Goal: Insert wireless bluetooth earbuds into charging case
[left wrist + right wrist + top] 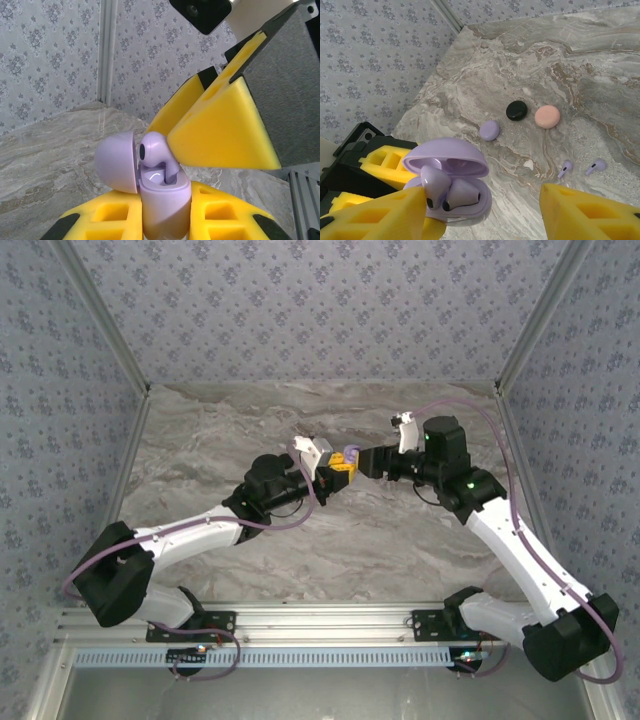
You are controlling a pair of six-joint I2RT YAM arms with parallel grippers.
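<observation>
Clamped shut on the open lilac charging case [165, 200]: left gripper [167, 222], with the lid [117, 160] tipped back to one side. Side by side in the wells, two lilac earbuds [462, 192], one standing proud of the rim. Spread open around the case, gripping nothing: right gripper [482, 195], one yellow finger [380, 215] right beside the nearer bud, the other well clear. Farther out on the marble table [600, 65], a loose lilac earbud [565, 168] near a second loose earbud [595, 166]. Beyond those, in a rough row, closed lilac case [489, 130], black case [516, 110] and pink case [547, 116].
</observation>
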